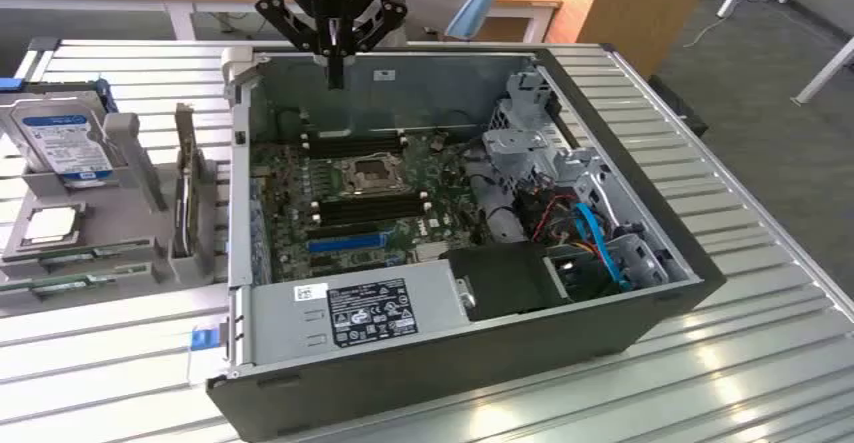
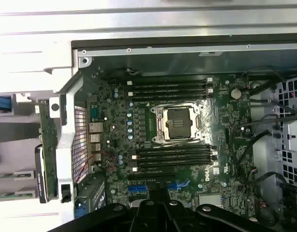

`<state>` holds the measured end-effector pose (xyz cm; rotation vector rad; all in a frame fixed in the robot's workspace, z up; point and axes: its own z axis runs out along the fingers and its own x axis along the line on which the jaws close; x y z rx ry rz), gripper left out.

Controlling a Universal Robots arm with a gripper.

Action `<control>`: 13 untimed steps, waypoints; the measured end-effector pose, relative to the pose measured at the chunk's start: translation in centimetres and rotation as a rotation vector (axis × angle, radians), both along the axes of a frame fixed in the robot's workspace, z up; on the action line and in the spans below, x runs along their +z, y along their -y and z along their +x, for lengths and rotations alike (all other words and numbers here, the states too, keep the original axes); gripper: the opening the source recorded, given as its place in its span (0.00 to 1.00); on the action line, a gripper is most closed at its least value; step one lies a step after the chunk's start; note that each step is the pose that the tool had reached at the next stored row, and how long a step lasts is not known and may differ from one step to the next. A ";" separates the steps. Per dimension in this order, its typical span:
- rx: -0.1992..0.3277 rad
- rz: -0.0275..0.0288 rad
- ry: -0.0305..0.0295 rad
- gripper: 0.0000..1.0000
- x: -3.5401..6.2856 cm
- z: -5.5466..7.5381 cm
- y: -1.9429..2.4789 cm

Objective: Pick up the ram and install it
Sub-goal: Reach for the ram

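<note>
The ram is a thin green stick with a pale label. It lies flat in a grey holder on the table, on the exterior view's left of the open computer case. A second green stick lies just behind it. My gripper hangs over the inside of the case, shut with nothing between its fingers, well away from the ram. In the wrist view the gripper looks down on the motherboard, with black memory slots on either side of the CPU socket.
The grey holder also carries a hard drive, a CPU and an upright expansion card. Inside the case are a power supply, a drive cage and blue cables. Slatted metal table surrounds the case.
</note>
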<state>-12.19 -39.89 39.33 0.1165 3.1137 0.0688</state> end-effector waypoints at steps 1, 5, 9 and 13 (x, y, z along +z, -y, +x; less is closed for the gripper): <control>0.000 0.0000 0.0000 0.10 0.00 0.0 0.00; 0.000 0.0000 0.0000 0.10 0.00 0.0 0.00; 0.000 0.0002 0.0000 0.10 -0.02 -0.1 0.00; 0.000 0.0000 -0.0002 0.10 -0.02 -0.3 0.00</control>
